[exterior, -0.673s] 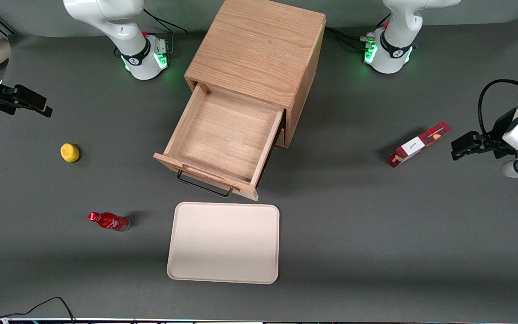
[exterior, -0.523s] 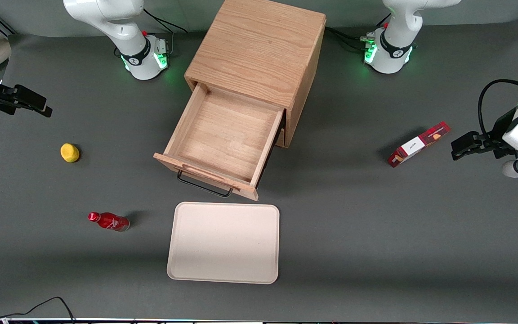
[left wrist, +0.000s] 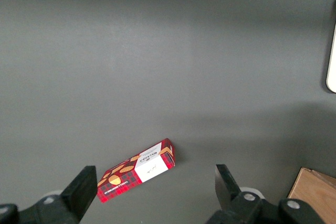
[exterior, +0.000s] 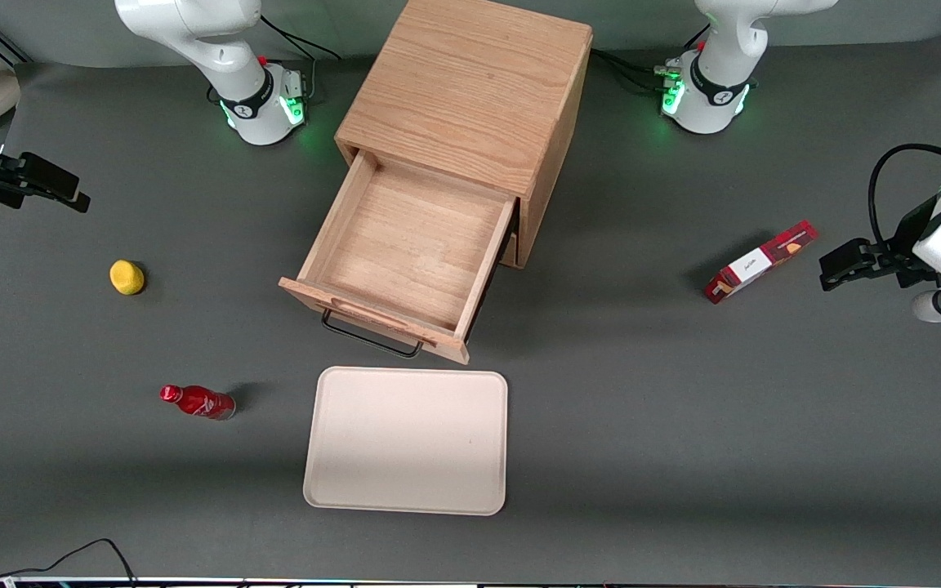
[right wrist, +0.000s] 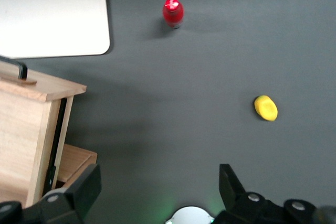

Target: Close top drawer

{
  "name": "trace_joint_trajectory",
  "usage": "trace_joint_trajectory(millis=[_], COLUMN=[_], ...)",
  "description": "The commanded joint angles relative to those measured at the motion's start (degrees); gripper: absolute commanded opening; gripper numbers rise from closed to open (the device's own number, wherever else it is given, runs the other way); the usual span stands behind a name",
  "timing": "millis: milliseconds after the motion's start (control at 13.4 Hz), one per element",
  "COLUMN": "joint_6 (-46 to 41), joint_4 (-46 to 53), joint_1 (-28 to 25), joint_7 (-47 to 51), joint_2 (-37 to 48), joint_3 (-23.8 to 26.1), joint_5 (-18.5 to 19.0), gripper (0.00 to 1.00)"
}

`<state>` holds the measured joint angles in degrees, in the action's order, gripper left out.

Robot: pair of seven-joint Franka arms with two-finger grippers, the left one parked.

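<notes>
**Drawer open, approach not begun**

The top drawer (exterior: 409, 249) juts fully out of the cabinet (exterior: 470, 90), its handle (exterior: 371, 336) near the tray (exterior: 406, 441). The gripper (exterior: 70, 198), fingers apart and empty, hangs well toward the working arm's end, above the lemon (exterior: 127, 277). Next it likely must reach the drawer front and push inward. One lemon, one bottle (exterior: 197, 402), one box (exterior: 759, 261), one tray.

The top drawer (exterior: 405, 245) is grained light oak with a black wire handle (exterior: 370, 339), on a matt grey table (exterior: 683, 425).
</notes>
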<state>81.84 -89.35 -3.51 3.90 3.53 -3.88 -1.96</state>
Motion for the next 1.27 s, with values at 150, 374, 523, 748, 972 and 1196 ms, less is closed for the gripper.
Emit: trace_joint_trajectory(millis=[150,374,523,748,972,1196], joint_6=[-1.0,-1.5,-1.9,-2.8,-1.8,2.7], joint_4=[2.5,9.0,15.7,27.4,36.9,38.6], joint_1=[-0.9,-1.0,-1.0,-1.6,-3.6,-5.6], joint_7=[-3.5,-4.5,-8.4,-9.1,-8.9,-11.9], joint_2=[-1.6,-5.4,-9.7,-18.8,-27.4,-31.2], joint_3=[-0.3,0.8,3.7,10.0,13.7,16.0], joint_5=[0.0,-0.2,-0.1,0.2,0.9,2.7], gripper=[1.00,1.00,1.00,1.00,1.00,1.00])
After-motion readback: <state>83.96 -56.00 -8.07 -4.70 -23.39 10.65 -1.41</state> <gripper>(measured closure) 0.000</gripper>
